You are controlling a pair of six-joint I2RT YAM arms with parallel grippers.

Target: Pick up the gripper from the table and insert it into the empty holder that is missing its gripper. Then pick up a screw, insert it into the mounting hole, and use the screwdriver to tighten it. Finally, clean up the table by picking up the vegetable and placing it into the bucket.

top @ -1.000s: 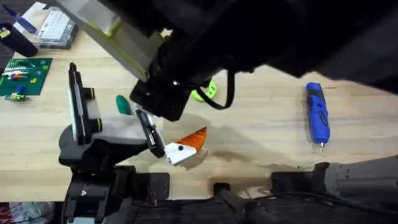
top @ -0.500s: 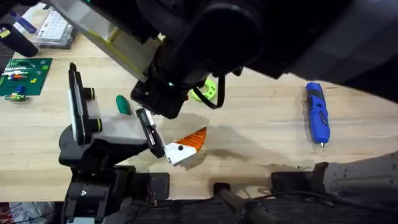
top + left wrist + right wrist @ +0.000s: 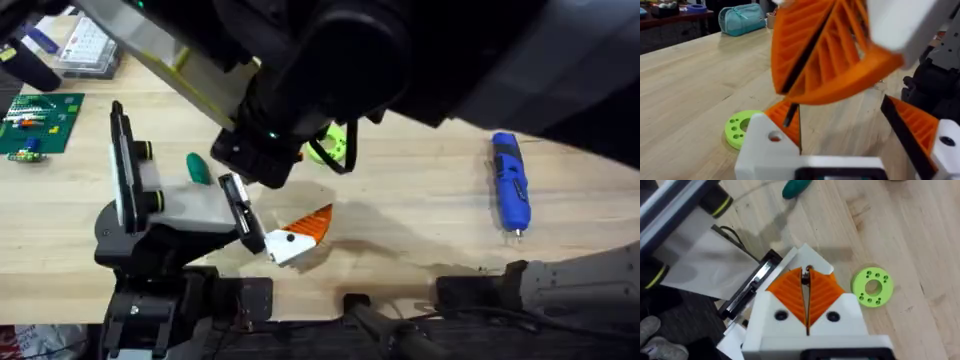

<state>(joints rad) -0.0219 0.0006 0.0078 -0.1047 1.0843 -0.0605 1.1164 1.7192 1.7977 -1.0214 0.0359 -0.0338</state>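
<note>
- The vegetable [image 3: 198,168] is parked far left on the table [image 3: 420,230], just behind the white-and-grey gripper body [image 3: 185,207]. It could get knocked if an arm is swung low past there.
- The holder [image 3: 240,214] is seen right below the right gripper [image 3: 805,277]. Its pads are pinched together on a small dark piece [image 3: 808,270], probably a screw, though that can't be confirmed. It's held by the very tips, so it could easily be dropped or tipped sideways and the mounting hole missed.
- One of the left gripper's fingers is mounted at the holder's near end, white base against the bar. Whether it's properly seated can't be told, and if it isn't, it'd likely be shoved off by any push from above.
- The left gripper [image 3: 840,125] is spread open with nothing held, hovering well above the table near the lime ring [image 3: 741,129], close to the other arm's fingers, so a bump is a real risk.
- The screwdriver [image 3: 509,182] is left well off to the right.
</note>
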